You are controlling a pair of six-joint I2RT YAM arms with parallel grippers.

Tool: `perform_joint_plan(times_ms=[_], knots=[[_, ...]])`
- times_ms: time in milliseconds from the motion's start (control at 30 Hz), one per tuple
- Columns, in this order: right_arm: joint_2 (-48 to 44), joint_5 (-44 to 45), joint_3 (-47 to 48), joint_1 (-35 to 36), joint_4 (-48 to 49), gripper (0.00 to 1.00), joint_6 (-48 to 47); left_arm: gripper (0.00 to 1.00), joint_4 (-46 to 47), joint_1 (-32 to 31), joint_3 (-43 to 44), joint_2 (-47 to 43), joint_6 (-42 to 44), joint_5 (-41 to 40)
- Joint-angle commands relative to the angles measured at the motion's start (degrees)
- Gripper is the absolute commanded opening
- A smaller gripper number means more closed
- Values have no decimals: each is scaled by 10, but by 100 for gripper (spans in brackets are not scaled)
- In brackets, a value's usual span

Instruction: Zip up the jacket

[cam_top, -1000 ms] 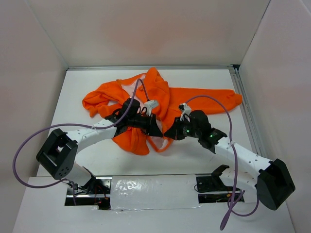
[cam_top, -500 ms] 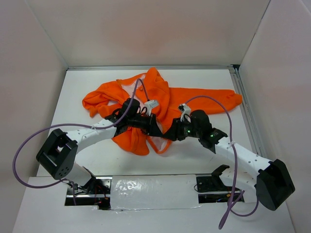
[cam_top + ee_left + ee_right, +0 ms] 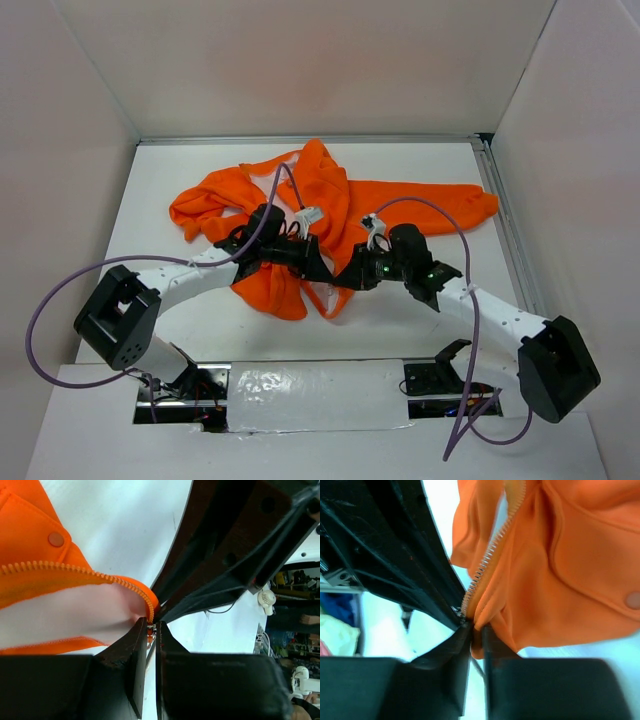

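The orange jacket (image 3: 320,200) lies crumpled across the middle of the white table, one sleeve stretched right. My left gripper (image 3: 318,264) and right gripper (image 3: 345,277) meet tip to tip at its lower front edge. In the left wrist view the left gripper (image 3: 151,628) is shut on the bottom end of the zipper (image 3: 75,570), with pale lining (image 3: 65,612) beside it. In the right wrist view the right gripper (image 3: 476,630) is shut on the other front edge of the jacket (image 3: 555,580) at the foot of its zipper teeth (image 3: 490,560).
White walls enclose the table on three sides. A metal rail (image 3: 505,220) runs along the right edge. Purple cables (image 3: 60,290) loop from both arms. A foil-covered strip (image 3: 315,395) lies at the near edge between the arm bases.
My right gripper has moved slightly left, closing up against the left gripper. The left arm and the jacket have hardly moved.
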Motion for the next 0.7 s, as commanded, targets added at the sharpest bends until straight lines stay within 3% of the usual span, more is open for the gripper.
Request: perform_joint_plan(times_ms=[0, 100, 233, 267, 300, 333, 367, 433, 500, 667], knots=[[4, -50, 7, 7, 89, 17, 15, 0, 97, -8, 5, -23, -24, 40], [-3, -61, 7, 7, 98, 1, 21, 0, 104, -8, 4, -21, -31, 43], [-25, -43, 6, 6, 82, 0, 18, 3, 95, -8, 9, -23, -31, 44], [-31, -30, 7, 5, 76, 0, 11, 9, 75, -8, 14, -25, -29, 33], [-37, -16, 7, 6, 53, 0, 8, 30, 61, -8, 16, -34, -28, 23], [-47, -1, 7, 4, 38, 0, 2, 38, 34, -8, 16, -40, -25, 5], [-53, 13, 8, 3, 13, 0, -6, 54, 18, -8, 15, -49, -19, -7], [-71, 38, 6, 2, -10, 0, -13, 72, -18, -8, 11, -80, -18, -37], [-83, 65, 2, 2, -41, 0, -18, 98, -65, -8, -4, -117, -21, -84], [-110, 95, -10, -1, -73, 0, -23, 99, -187, -8, -56, -191, -51, -165]])
